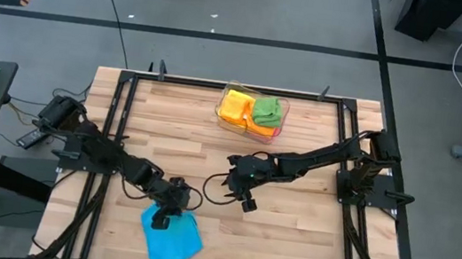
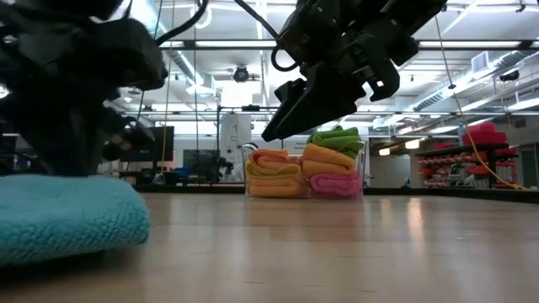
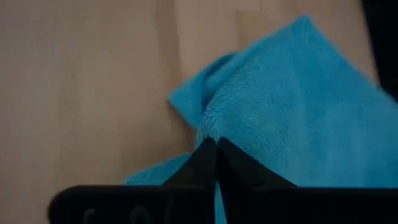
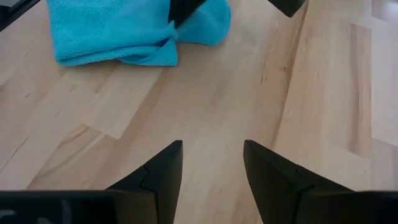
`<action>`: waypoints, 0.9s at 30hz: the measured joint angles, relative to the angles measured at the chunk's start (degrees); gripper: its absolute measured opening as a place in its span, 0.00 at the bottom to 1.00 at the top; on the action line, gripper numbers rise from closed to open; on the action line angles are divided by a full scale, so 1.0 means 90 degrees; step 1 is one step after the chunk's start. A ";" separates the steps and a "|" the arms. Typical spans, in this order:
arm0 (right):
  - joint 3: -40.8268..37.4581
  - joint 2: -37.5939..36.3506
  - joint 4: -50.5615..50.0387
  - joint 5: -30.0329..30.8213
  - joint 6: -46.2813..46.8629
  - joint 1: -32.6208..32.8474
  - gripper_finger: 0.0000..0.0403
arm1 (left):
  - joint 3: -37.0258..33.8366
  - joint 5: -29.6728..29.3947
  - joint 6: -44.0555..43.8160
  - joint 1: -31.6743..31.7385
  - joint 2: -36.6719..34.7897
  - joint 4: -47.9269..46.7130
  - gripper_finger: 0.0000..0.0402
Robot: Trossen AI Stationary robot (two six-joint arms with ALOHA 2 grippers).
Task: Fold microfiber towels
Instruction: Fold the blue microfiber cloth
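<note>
One blue towel (image 1: 172, 238), left gripper (image 1: 162, 220) pinching

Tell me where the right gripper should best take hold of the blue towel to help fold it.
Probably the free far corner of the blue towel, approached from above on its right edge. The left gripper is already shut on the edge nearest the table's middle, and the towel lies flat. The right gripper is open above bare table.

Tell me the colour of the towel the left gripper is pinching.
Blue; the soft microfiber towel shows best in the left wrist view.
</note>
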 joint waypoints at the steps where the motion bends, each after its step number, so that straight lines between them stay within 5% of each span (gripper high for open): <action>1: 0.0000 0.0000 0.0000 0.0000 -0.0002 0.0000 0.44 | 0.0084 0.0136 0.0081 0.0130 -0.0052 -0.0154 0.03; 12: 0.0005 0.0000 -0.0138 0.0000 -0.0093 0.0000 0.44 | 0.1683 0.0095 0.1417 0.1321 -0.1103 -0.2644 0.03; 21: 0.0005 0.0000 -0.1307 0.0874 -0.0632 0.0000 0.44 | 0.2811 -0.0194 0.1760 0.1593 -0.1480 -0.3295 0.02; 27: 0.0005 0.0000 -0.1791 0.0544 -0.0724 0.0015 0.44 | 0.3327 -0.0208 0.2395 0.1492 -0.1546 -0.3369 0.06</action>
